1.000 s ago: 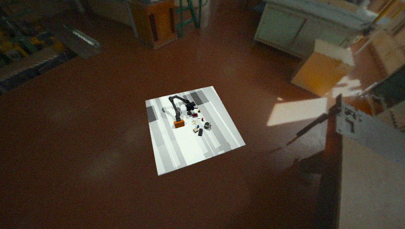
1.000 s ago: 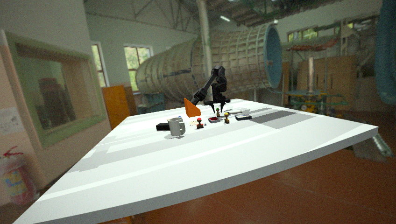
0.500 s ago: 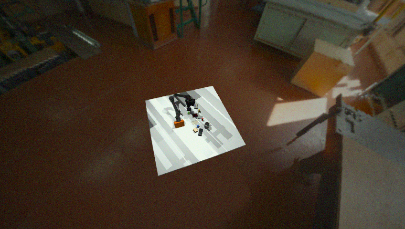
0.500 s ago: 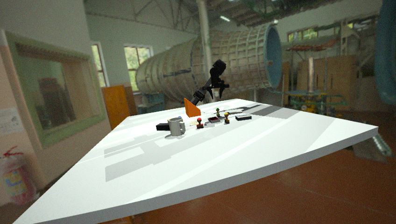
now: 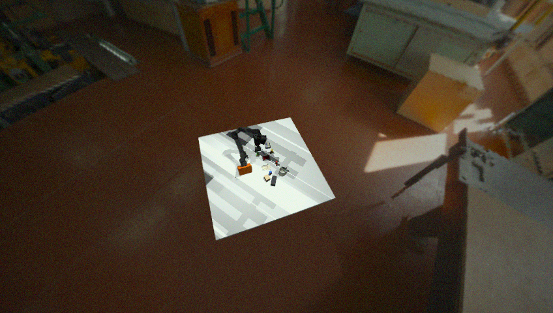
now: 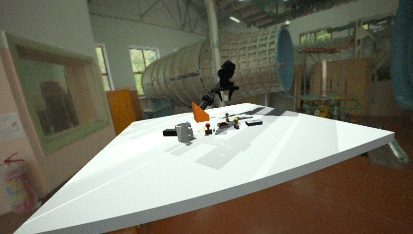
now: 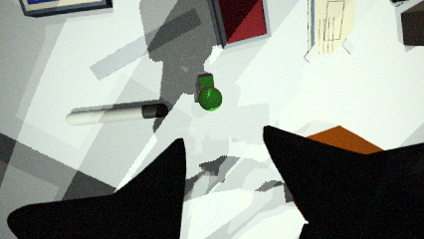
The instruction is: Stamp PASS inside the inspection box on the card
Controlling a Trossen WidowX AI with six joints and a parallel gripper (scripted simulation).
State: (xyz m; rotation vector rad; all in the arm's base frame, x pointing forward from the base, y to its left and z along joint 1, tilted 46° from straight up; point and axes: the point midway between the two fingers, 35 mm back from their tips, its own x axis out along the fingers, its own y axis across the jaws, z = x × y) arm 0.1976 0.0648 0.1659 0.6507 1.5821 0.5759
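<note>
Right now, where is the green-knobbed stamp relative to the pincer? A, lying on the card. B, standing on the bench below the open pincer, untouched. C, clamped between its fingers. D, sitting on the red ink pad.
B: the green-knobbed stamp stands on the white bench, apart from the open pincer raised above it.
</note>
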